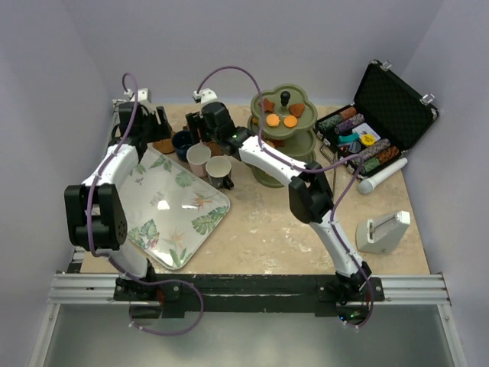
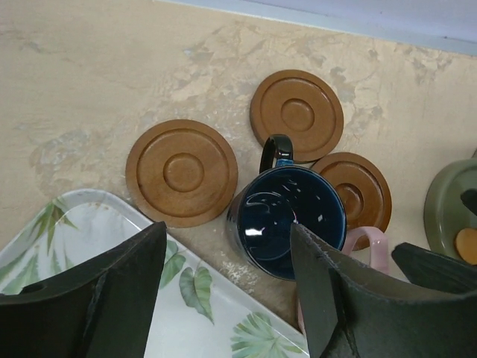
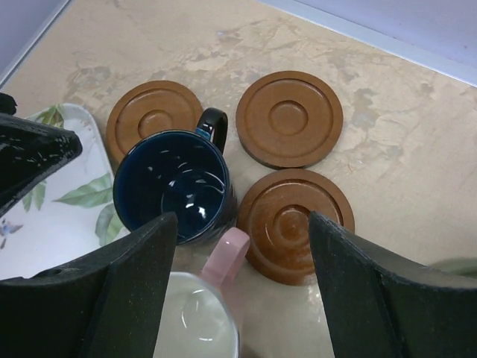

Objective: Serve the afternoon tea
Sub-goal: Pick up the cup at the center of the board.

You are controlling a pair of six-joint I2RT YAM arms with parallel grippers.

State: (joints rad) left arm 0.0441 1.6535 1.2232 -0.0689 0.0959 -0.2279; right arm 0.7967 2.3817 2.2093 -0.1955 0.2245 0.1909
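Observation:
A navy cup (image 1: 182, 142) (image 2: 287, 221) (image 3: 173, 186) stands on the table among three round brown saucers (image 2: 182, 172) (image 2: 297, 114) (image 2: 352, 190), touching the rims of two. A pinkish-white cup (image 1: 199, 158) (image 3: 195, 321) and a cream cup (image 1: 219, 171) stand beside it. My left gripper (image 2: 227, 231) (image 1: 162, 131) hovers open to the left of the navy cup, holding nothing. My right gripper (image 3: 242, 218) (image 1: 195, 126) is open over the pink cup's handle and the nearest saucer (image 3: 294, 224). The olive-green stand (image 1: 284, 122) carries orange and brown biscuits (image 1: 273, 119) on its top tier.
A leaf-patterned white tray (image 1: 179, 202) (image 2: 89, 224) lies just left of the cups. An open black case of poker chips (image 1: 367, 130), a white cylinder (image 1: 382, 176) and a white block (image 1: 382, 231) sit at the right. The two grippers are close together at the back left.

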